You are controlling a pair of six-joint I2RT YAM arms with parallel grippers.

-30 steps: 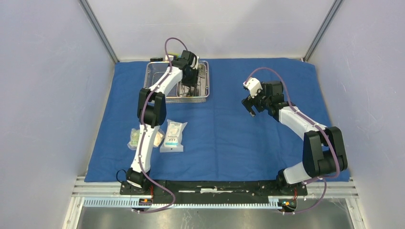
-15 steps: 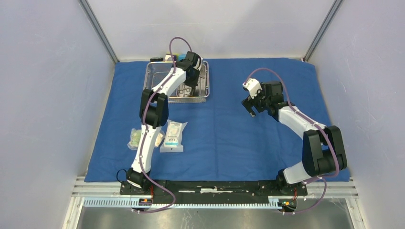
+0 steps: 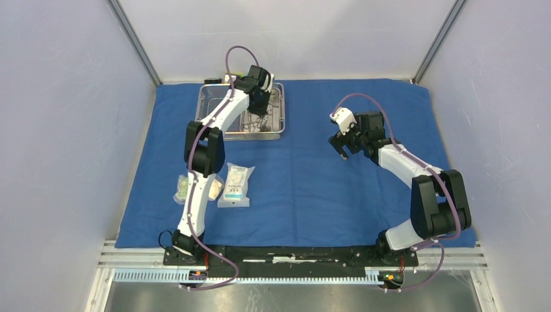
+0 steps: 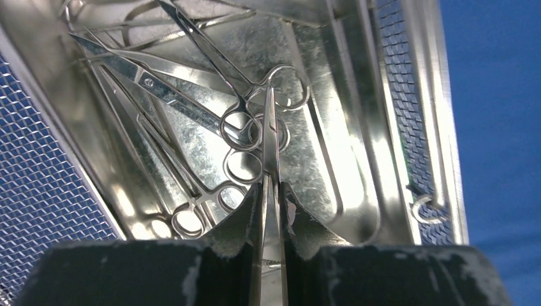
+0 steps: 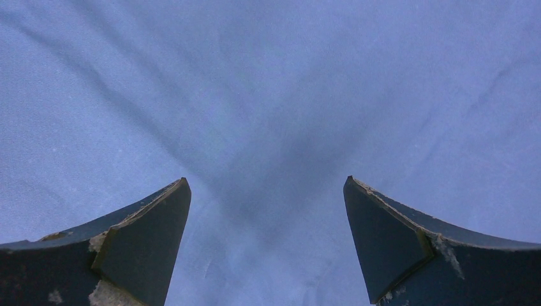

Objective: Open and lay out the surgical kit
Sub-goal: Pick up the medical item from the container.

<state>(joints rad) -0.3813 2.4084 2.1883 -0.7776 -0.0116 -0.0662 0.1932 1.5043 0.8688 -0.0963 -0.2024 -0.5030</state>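
The blue cloth wrap (image 3: pixel 312 195) lies spread flat over the table. At its back left stands the wire-mesh basket (image 3: pixel 203 107) with the steel pan (image 4: pixel 348 159) inside it. Several scissor-like instruments (image 4: pixel 191 105) lie in the pan. My left gripper (image 3: pixel 260 108) reaches down into the pan. In the left wrist view the left gripper (image 4: pixel 272 189) is shut on one slim steel instrument (image 4: pixel 271 137), which stands edge-on between the fingers. My right gripper (image 3: pixel 344 144) hovers open over bare cloth right of centre, and the right wrist view shows nothing inside the right gripper (image 5: pixel 266 183).
Two white and green packets (image 3: pixel 235 185) (image 3: pixel 184 188) lie on the cloth beside the left arm's lower link. Small blocks (image 3: pixel 214 81) sit just behind the basket. Grey walls close in the left, right and back sides.
The left jaws have closed on the slim instrument in the pan, and the left wrist shifted slightly over the basket. The right arm has barely moved.
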